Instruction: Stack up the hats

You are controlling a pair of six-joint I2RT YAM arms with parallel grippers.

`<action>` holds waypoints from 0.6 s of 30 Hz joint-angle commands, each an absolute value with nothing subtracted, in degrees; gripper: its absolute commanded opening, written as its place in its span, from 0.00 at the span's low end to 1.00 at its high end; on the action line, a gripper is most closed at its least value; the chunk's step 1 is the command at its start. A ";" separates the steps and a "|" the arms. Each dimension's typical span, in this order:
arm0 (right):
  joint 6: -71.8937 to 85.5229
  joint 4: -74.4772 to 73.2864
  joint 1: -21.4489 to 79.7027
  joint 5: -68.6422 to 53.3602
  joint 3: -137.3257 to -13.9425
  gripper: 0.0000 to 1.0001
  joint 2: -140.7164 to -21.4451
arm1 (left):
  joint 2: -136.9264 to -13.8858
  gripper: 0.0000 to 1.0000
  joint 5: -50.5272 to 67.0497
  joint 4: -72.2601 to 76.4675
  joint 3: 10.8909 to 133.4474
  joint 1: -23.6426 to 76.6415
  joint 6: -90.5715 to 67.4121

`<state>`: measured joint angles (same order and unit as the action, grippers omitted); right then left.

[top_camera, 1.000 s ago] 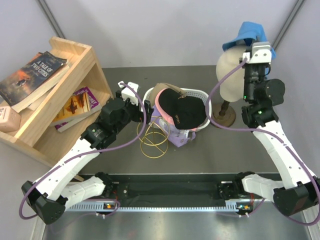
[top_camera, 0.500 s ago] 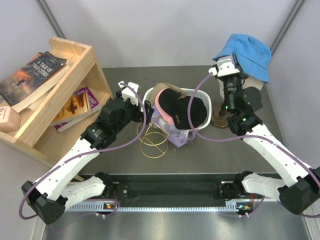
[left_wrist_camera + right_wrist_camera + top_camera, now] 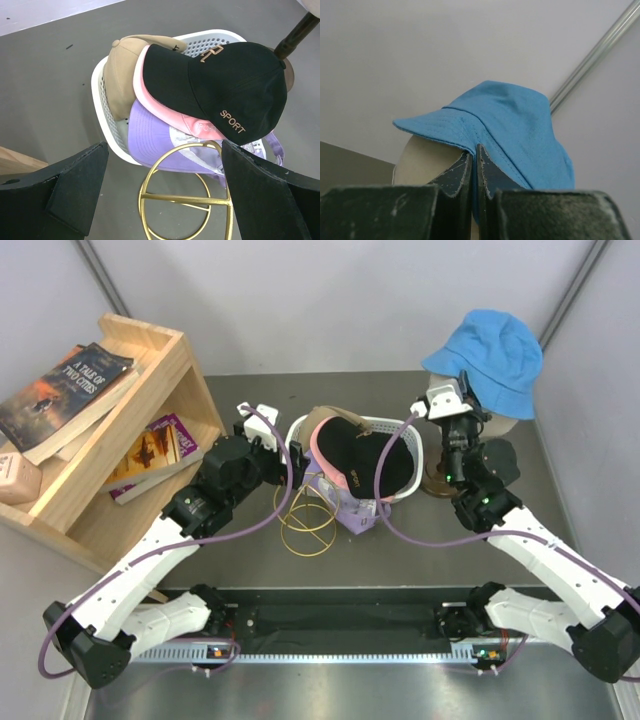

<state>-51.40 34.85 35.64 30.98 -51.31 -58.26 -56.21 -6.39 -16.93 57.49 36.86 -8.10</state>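
Note:
A blue hat [image 3: 490, 350] [image 3: 515, 125] sits over the cream mannequin head [image 3: 425, 155]. My right gripper [image 3: 462, 390] [image 3: 473, 150] is shut on its lower edge, right on the brim. A black hat [image 3: 365, 455] [image 3: 225, 85] lies on top of a pink hat [image 3: 160, 95], a lavender hat [image 3: 150, 135] and a tan hat [image 3: 120, 80] in a white basket [image 3: 400, 430] [image 3: 102, 100]. My left gripper [image 3: 292, 465] [image 3: 170, 195] hangs open just left of the basket, above a gold wire stand [image 3: 305, 525] [image 3: 185, 200], holding nothing.
A wooden shelf [image 3: 150, 350] with books [image 3: 60, 390] stands at the left. The mannequin's round wooden base [image 3: 448, 475] stands right of the basket. Slanted metal poles run along the back corners.
My right gripper has swung left and down with the blue hat, which has spread from a bunched lump to cover the mannequin head. The left arm has not moved.

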 commanded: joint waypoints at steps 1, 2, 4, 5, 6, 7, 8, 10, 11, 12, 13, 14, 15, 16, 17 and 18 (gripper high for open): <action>-51.59 32.96 36.74 37.70 -48.52 0.00 -60.28 | -56.86 0.99 -5.01 -14.50 57.22 36.91 -9.05; -51.77 33.39 36.74 38.23 -48.17 0.00 -60.73 | -56.95 0.99 -4.92 -14.41 57.22 36.91 -9.14; -51.86 34.19 36.91 39.80 -47.12 0.00 -62.05 | -57.04 0.99 -4.92 -14.50 57.22 36.91 -9.23; -51.86 34.45 36.83 40.25 -46.76 0.00 -62.40 | -57.13 0.99 -4.75 -14.41 57.13 37.00 -9.14; -51.94 34.63 36.91 40.51 -46.50 0.00 -62.92 | -57.04 0.99 -4.66 -14.41 57.13 37.00 -9.23; -51.86 34.54 36.91 40.87 -45.97 0.00 -63.19 | -57.04 0.99 -4.66 -14.41 57.13 37.00 -9.23; -51.86 34.63 37.00 41.04 -45.71 0.00 -63.45 | -57.04 0.99 -4.57 -14.41 57.13 37.00 -9.32; -51.68 34.37 37.18 41.92 -45.09 0.00 -64.51 | -56.95 0.99 -4.40 -14.41 57.13 36.91 -9.32; -51.77 34.28 37.26 42.10 -44.83 0.00 -64.86 | -56.95 0.99 -4.31 -14.41 57.13 37.00 -9.40; -51.68 34.28 37.35 42.36 -44.56 0.00 -65.65 | -57.04 0.99 -4.31 -14.41 57.13 37.00 -9.40; -51.68 34.45 37.44 43.06 -44.13 0.00 -66.09 | -57.13 0.99 -4.31 -14.33 57.13 37.09 -9.40; -51.68 34.54 37.53 43.41 -43.86 0.00 -66.44 | -57.04 0.99 -4.22 -14.33 57.13 37.00 -9.40; -51.68 34.80 37.53 43.77 -43.60 0.00 -67.23 | -57.22 0.99 -4.22 -14.33 57.13 37.09 -9.40; -51.68 35.15 37.53 44.38 -43.16 0.00 -67.32 | -57.13 0.99 -4.22 -14.33 57.13 37.18 -9.40; -51.51 35.24 37.62 44.65 -42.89 0.00 -67.59 | -57.22 0.99 -4.22 -14.33 57.13 37.26 -9.40; -51.33 35.24 37.53 44.82 -42.63 0.00 -67.94 | -57.13 0.99 -4.22 -14.33 57.13 37.27 -9.40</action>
<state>-52.84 41.69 37.50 37.01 -45.39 -65.69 -57.17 -5.08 -16.78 57.49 36.93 -8.95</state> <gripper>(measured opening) 0.013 0.991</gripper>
